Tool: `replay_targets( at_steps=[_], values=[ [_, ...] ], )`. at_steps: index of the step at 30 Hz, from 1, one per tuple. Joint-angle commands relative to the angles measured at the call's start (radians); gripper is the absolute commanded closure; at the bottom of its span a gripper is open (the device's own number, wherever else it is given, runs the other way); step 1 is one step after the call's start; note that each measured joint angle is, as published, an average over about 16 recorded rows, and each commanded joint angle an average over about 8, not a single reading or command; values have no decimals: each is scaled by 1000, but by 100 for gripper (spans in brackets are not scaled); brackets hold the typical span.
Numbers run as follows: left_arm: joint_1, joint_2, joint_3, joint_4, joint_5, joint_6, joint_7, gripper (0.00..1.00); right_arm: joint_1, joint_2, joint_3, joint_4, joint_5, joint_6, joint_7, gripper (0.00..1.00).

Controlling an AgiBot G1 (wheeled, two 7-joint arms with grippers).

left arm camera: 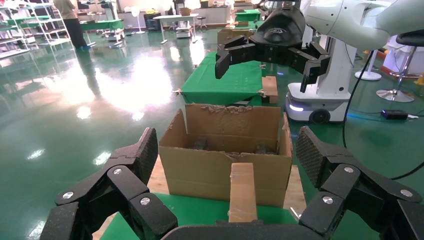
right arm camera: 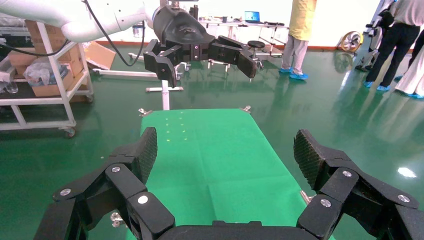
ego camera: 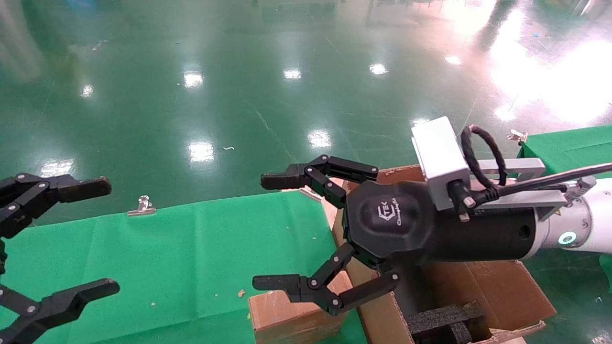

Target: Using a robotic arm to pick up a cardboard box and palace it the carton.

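Observation:
The slim brown cardboard box (ego camera: 287,315) lies on the green table against the carton's left side; it also shows in the left wrist view (left arm camera: 242,192). The big carton (ego camera: 502,291) with ragged flaps and black foam blocks (ego camera: 444,320) stands to its right and shows in the left wrist view (left arm camera: 225,165). My right gripper (ego camera: 267,231), with logo and camera block, hovers open and empty above the box and the carton's left edge. It shows in its own view (right arm camera: 225,155) and the left wrist view (left arm camera: 265,60). The box is out of the right wrist view.
My left gripper (ego camera: 103,236) is open and empty at the far left of the green table (ego camera: 191,248), facing the carton (left arm camera: 227,155). A metal clip (ego camera: 142,205) holds the cloth at the far edge. Another green table (ego camera: 573,143) stands far right. People stand in the background.

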Motion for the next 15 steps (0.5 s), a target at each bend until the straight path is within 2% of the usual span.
replay_targets(
  at_steps=[1, 9, 10, 15],
  values=[
    [0, 0, 0, 0, 0, 0, 0, 0, 0, 0, 0, 0, 0, 0, 0, 0],
    [0, 0, 0, 0, 0, 0, 0, 2, 0, 0, 0, 0, 0, 0, 0, 0],
    [0, 0, 0, 0, 0, 0, 0, 10, 0, 0, 0, 0, 0, 0, 0, 0],
    [0, 0, 0, 0, 0, 0, 0, 72, 0, 0, 0, 0, 0, 0, 0, 0]
  ],
)
